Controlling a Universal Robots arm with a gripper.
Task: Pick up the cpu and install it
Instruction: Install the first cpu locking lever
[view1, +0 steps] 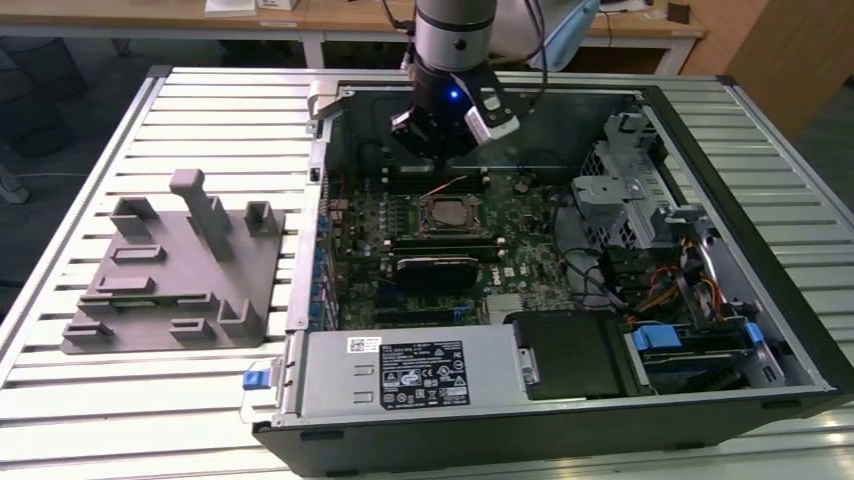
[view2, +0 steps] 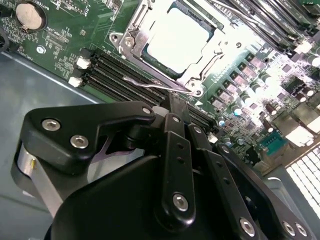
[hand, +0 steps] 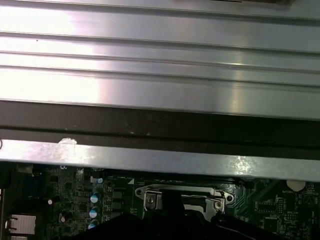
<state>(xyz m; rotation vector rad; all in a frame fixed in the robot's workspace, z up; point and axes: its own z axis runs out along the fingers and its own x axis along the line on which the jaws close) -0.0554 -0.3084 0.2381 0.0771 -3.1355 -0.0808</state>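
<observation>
The cpu (view2: 176, 41) sits seated in its socket on the green motherboard (view1: 527, 262), its pale metal top framed by the socket's steel bracket (view2: 131, 42); in the exterior view the cpu (view1: 447, 213) lies near the middle of the open computer case (view1: 787, 330). A thin wire lever (view2: 155, 87) runs along the socket's near edge, and dark memory slots (view2: 117, 72) lie just beside it. The gripper (view1: 430, 160) hangs above the board close to the socket on its far side, apart from the chip; its fingers are closed on nothing. A black heatsink block (view1: 434, 267) sits just on the near side of the socket, and drive cages with bundled cables (view1: 654, 290) crowd the exterior view's right. The case's far wall (view1: 561, 110) rises close behind the arm. On the slatted metal table (view1: 214, 110), well apart to the exterior view's left, stands a grey plastic fixture (view1: 174, 275).
</observation>
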